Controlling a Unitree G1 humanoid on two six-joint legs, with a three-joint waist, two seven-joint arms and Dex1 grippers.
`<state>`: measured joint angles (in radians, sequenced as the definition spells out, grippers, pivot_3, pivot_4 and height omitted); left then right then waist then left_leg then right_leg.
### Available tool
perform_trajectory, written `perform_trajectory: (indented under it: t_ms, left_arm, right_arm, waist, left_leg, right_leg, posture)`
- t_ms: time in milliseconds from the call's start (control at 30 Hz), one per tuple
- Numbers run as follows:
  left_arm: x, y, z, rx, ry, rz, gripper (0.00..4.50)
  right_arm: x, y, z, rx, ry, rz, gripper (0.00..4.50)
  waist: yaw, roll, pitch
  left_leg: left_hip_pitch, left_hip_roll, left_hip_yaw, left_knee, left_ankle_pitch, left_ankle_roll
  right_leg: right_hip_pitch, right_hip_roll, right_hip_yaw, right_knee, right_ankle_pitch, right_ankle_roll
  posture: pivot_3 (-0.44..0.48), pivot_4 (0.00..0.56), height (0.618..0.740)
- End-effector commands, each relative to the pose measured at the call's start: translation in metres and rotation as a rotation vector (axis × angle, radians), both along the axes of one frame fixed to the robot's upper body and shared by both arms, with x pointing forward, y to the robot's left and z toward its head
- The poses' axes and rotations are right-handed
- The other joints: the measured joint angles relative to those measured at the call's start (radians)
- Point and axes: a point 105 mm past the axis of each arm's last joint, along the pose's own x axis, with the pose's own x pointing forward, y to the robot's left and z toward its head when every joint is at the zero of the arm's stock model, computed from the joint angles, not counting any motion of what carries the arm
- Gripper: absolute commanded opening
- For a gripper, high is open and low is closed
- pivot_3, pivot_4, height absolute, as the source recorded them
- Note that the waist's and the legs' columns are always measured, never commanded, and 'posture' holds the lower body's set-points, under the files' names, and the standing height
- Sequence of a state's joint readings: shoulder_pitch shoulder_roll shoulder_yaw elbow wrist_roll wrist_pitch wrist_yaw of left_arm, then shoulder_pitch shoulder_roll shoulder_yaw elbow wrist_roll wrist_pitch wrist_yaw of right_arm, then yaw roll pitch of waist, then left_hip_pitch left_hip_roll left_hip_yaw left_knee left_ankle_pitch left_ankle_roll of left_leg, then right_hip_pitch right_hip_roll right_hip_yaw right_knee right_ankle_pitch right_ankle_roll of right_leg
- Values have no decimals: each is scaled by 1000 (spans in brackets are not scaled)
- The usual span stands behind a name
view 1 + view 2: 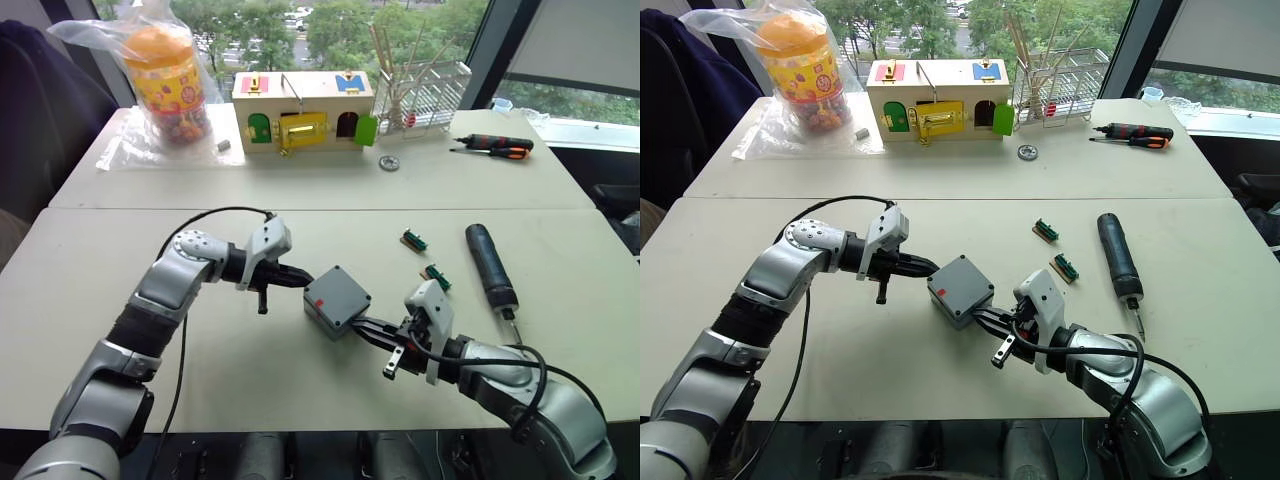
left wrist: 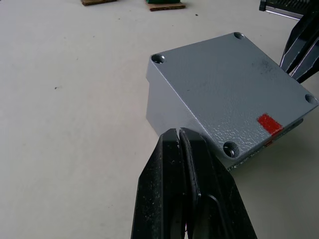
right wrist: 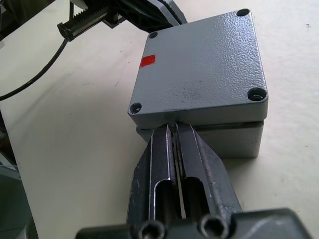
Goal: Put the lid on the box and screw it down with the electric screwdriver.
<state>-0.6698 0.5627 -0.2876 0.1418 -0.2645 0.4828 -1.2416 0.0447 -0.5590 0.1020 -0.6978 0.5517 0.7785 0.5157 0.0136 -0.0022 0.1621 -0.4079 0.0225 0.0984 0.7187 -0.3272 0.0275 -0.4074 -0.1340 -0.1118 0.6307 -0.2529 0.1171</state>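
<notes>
i see the lid [image 3: 199, 64] sitting on the box [image 3: 239, 139], skewed, one corner toward me, mid table [image 1: 120, 300]. left jaws [image 1: 296, 279] pressed together at one edge, right jaws [image 1: 362, 325] together at the opposite seam. the electric screwdriver [image 1: 490, 264] lies apart, bit toward me; its tip is hard to make out. two green connectors [image 1: 426, 258] lie between.

Left gripper [image 1: 296, 279] fingers pressed together, right gripper [image 1: 362, 325] likewise (both arms reaching inward)
</notes>
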Motion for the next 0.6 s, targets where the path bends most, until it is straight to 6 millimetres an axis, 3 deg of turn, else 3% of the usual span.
perform_trajectory:
  t_ms: [33, 600]
  left_arm:
    - [-5, -4, 8, -15, -30, -40, 0]
    - [-9, -4, 2, 12, -33, -53, 0]
  right_arm:
    - [-3, 5, 10, 23, -39, 22, 85]
    - [-6, 9, 9, 33, -25, 45, 85]
  waist:
    - [0, 0, 0]
    - [0, 0, 0]
  left_leg:
    - [0, 0, 0, 0, 0, 0]
    - [0, 0, 0, 0, 0, 0]
  right_leg:
    - [0, 0, 0, 0, 0, 0]
    - [0, 0, 0, 0, 0, 0]
  posture:
    - [0, 150, 711]
    - [0, 150, 711]
